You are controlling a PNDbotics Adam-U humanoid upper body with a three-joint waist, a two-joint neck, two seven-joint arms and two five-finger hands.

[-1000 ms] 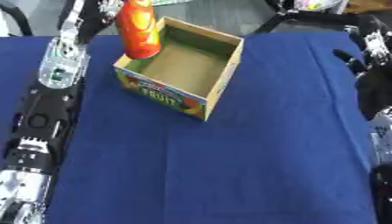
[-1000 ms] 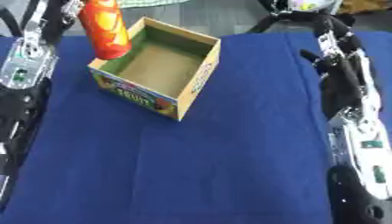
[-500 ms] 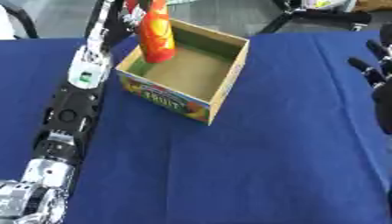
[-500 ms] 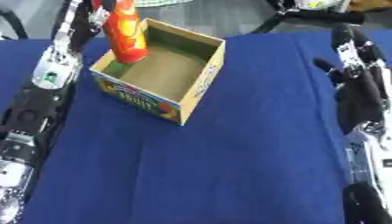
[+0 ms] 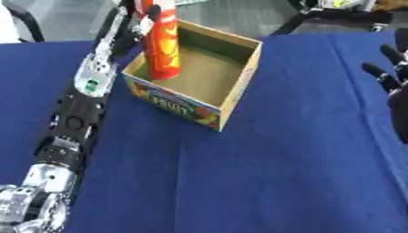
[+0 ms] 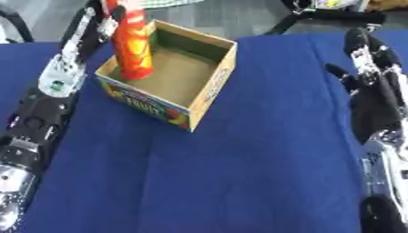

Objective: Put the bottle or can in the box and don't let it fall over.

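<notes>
The bottle [image 5: 160, 43], a tall red-orange cylinder with glossy yellow print, stands upright with its base inside the box [image 5: 236, 86], in the near-left corner, upper left of the frame. The left hand [image 5: 142, 20] is curled round its upper part, so the lowering looks nearly done; letting go without tipping it remains. The box is open-topped brown cardboard with a fruit print outside, on a blue cloth [image 5: 271, 173]. The right hand [image 6: 369, 77] hangs open at the right edge.

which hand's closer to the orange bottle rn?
Left. The left hand is on the orange bottle, which stands upright in the box. The right hand hangs open far right.
</notes>
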